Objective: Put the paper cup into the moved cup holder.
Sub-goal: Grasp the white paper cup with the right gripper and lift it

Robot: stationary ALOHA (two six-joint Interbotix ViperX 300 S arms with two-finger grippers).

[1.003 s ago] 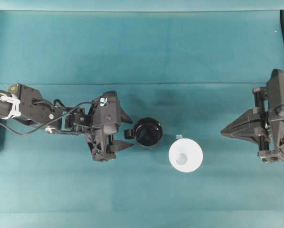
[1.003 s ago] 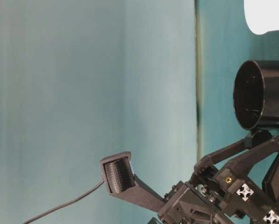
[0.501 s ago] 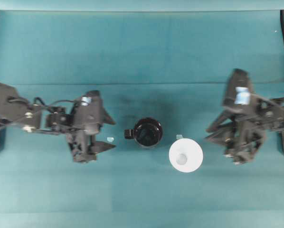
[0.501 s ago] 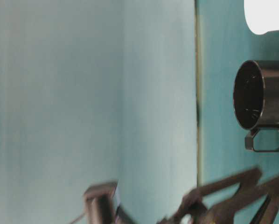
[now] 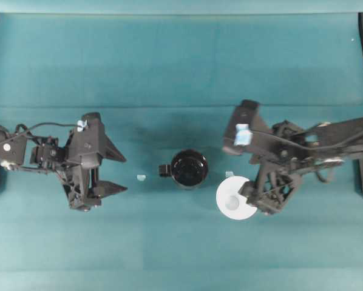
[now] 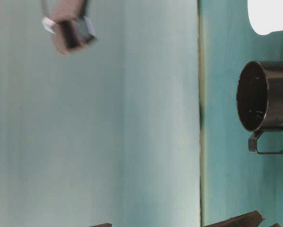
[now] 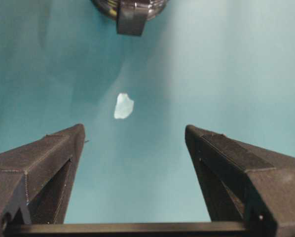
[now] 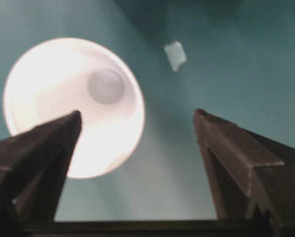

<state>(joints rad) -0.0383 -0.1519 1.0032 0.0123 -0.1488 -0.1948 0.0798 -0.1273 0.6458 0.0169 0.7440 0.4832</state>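
The white paper cup [image 5: 233,200] stands upright just right of the glossy black cup holder [image 5: 189,169], whose stubby handle points left. My right gripper [image 5: 238,171] hovers over the cup's right side, open and holding nothing. In the right wrist view the paper cup [image 8: 73,106] lies ahead to the left, with the left finger overlapping its rim, and the right gripper [image 8: 137,116] gapes wide. My left gripper [image 5: 122,174] is open, well left of the holder. The left wrist view shows the left gripper [image 7: 135,131] empty and the cup holder [image 7: 131,15] at the top edge.
A small pale scrap [image 5: 141,177] lies on the teal cloth between the left gripper and the holder. Another scrap [image 5: 229,174] sits just above the paper cup. In the table-level view the cup holder [image 6: 269,97] and the paper cup [image 6: 269,16] stand apart.
The left gripper has drawn back leftward, away from the holder's handle. The right arm has swung in from the right edge to the paper cup, and its jaws have opened.
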